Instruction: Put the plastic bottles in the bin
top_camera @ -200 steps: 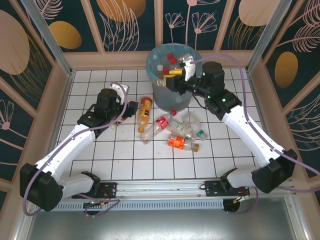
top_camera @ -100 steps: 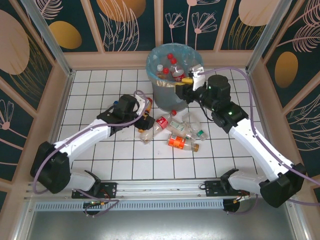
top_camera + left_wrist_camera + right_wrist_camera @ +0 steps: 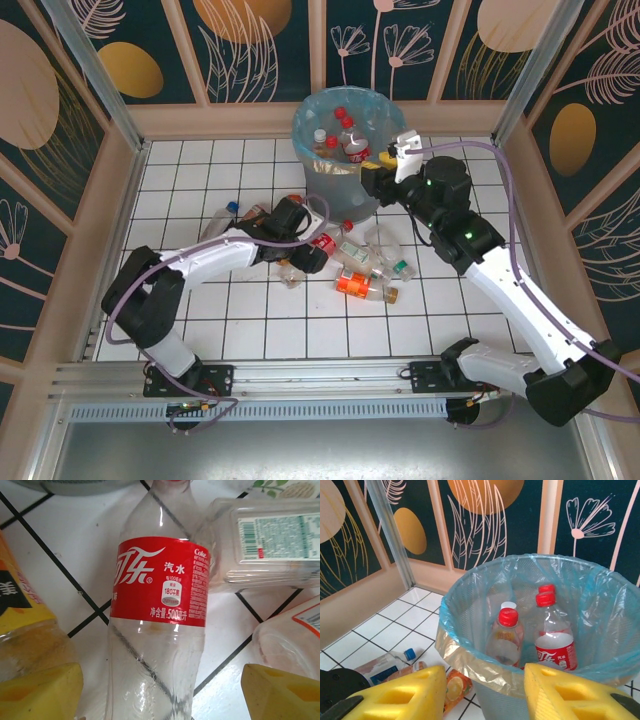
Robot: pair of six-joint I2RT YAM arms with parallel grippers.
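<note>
Left fingers (image 3: 40, 692) wide apart, one yellow pad on each side of a red-labelled cola bottle (image 3: 160, 590) flat on the white tiled desk (image 3: 65, 545), neither pad touching it yet, both level with its clear body below the label. Right fingers (image 3: 395, 697) apart as well, nothing between them, just beside the near rim of the bin (image 3: 465, 610) and facing into it, with at least three upright bottles (image 3: 555, 647) inside the blue liner. Likely trouble on the left: crowding. Right against one pad, a yellow-labelled bottle (image 3: 20, 615); by the other pad, two more clear bottles (image 3: 270, 540), the upper one touching the cola bottle's shoulder. Hence a risk of pinching a neighbour along with the target, or of shoving the heap (image 3: 365, 272) and sending round bottles rolling over the desk. Thin, empty, slick plastic besides: apt to buckle, or to squirt out of an off-centre grip. Further risk at the bin: with the right arm at the rim, little room for a carry by the left arm, and a loose liner easy to snag. From above, target under the left arm's tip, cap end close to the bin's foot, heap on its far side, one blue-capped bottle (image 3: 222, 217) well apart near the left arm.
</note>
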